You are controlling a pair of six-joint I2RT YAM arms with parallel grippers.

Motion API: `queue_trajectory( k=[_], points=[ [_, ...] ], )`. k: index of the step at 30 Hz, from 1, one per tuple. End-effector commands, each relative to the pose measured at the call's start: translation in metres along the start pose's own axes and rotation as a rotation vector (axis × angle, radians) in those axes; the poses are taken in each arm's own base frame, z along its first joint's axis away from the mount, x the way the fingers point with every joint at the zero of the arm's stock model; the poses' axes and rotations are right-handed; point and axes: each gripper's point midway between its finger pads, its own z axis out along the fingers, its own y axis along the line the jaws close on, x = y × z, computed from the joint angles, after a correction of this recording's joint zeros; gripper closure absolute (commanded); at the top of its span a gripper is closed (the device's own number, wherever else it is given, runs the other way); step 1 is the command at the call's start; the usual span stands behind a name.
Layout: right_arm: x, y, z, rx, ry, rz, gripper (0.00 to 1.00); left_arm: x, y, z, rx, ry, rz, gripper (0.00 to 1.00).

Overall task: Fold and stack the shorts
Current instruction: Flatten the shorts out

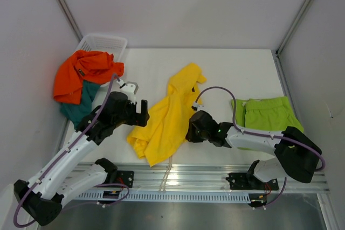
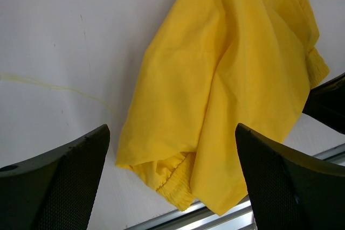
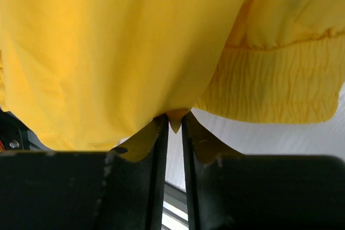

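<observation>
The right gripper [image 3: 173, 122] has its jaws nearly together, nipping a small fold of the yellow shorts [image 1: 167, 117] at their right edge. The left gripper [image 1: 141, 109] hangs with its jaws wide apart and holding nothing, just beside the left edge of the same shorts, which lie at its 3 o'clock.

Seen from above, the yellow shorts lie crumpled in the middle of the white table [image 1: 226, 74]. Their long axis runs from 7 o'clock, close to the near edge, up to 1 o'clock. Both arms are beside the cloth, one on each side, but only the right has a grip. Spreading the shorts flat probably needs the left to take the opposite edge.

The table looks smooth and bare around the cloth, with room toward 12 o'clock. At 3 o'clock the green shorts [image 1: 267, 112] lie folded. At 10 o'clock the teal shorts [image 1: 78, 106] and orange shorts [image 1: 86, 71] are heaped against a white basket [image 1: 102, 41].
</observation>
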Motion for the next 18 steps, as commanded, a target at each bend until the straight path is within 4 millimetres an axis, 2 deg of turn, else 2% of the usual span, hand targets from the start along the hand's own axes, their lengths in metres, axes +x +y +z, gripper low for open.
queue_trajectory(
  k=[1, 4, 5, 9, 10, 12, 13, 14, 15, 16, 17, 18],
  points=[
    [-0.027, 0.030, -0.007, -0.081, -0.089, 0.011, 0.83, -0.006, -0.004, 0.001, 0.024, -0.027, 0.027, 0.01],
    [-0.036, 0.034, -0.019, -0.084, -0.119, 0.009, 0.93, -0.007, -0.003, 0.000, 0.017, -0.035, 0.026, 0.01],
    [-0.037, 0.033, -0.022, -0.073, -0.122, 0.006, 1.00, -0.006, -0.002, 0.000, 0.011, -0.032, 0.026, 0.01],
    [-0.055, 0.048, -0.034, -0.130, -0.159, -0.020, 1.00, -0.006, -0.001, 0.000, 0.007, -0.035, 0.024, 0.01],
    [-0.069, 0.061, -0.039, -0.170, -0.191, -0.043, 1.00, -0.007, -0.001, 0.000, 0.006, -0.035, 0.024, 0.01],
    [-0.083, 0.072, -0.035, -0.184, -0.176, -0.074, 1.00, -0.007, 0.001, -0.001, -0.002, -0.040, 0.022, 0.01],
    [-0.095, 0.078, -0.034, -0.192, -0.173, -0.086, 1.00, -0.009, 0.002, -0.003, -0.005, -0.049, 0.021, 0.01],
    [-0.125, 0.101, -0.045, -0.224, -0.218, -0.128, 1.00, -0.009, 0.003, -0.004, -0.012, -0.056, 0.017, 0.01],
    [-0.134, 0.106, -0.031, -0.213, -0.201, -0.145, 1.00, -0.010, 0.008, -0.006, -0.040, -0.063, 0.015, 0.01],
    [-0.147, 0.117, -0.030, -0.241, -0.200, -0.156, 1.00, -0.014, 0.012, -0.010, -0.061, -0.085, 0.001, 0.01],
    [-0.187, 0.151, -0.047, -0.319, -0.273, -0.178, 1.00, -0.016, 0.017, -0.013, -0.090, -0.100, -0.007, 0.01],
    [-0.191, 0.164, -0.030, -0.355, -0.230, -0.197, 1.00, -0.021, 0.030, -0.018, -0.162, -0.129, -0.021, 0.01]
  ],
)
